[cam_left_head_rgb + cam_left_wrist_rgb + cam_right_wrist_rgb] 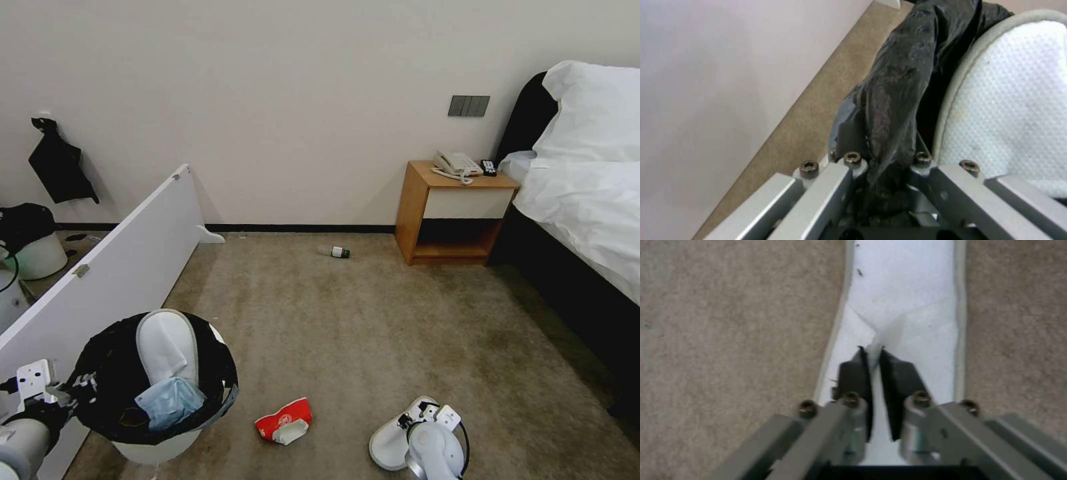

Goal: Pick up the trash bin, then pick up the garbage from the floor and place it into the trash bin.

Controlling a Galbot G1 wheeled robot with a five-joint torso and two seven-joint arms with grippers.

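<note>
The trash bin [160, 448], white with a black bag over its rim, hangs at the lower left. My left gripper [79, 390] [882, 156] is shut on the bag-covered rim [898, 86]. Inside the bin stand a white slipper [167, 343] [1009, 110] and a light-blue face mask [170, 402]. On the carpet floor [373, 333] lies another white slipper [387, 443] [907, 290]; my right gripper [421, 413] [871, 351] is down on it, shut on a fold of its upper. A red-and-white packet [283, 421] lies between bin and slipper. A green-capped bottle [335, 251] rests near the far wall.
A long white board [120, 267] leans along the left, close beside the bin. Behind it stands a pale bucket [40, 257]. A wooden nightstand [453, 213] with a phone and a bed [587, 200] take up the right side. Open carpet lies in the middle.
</note>
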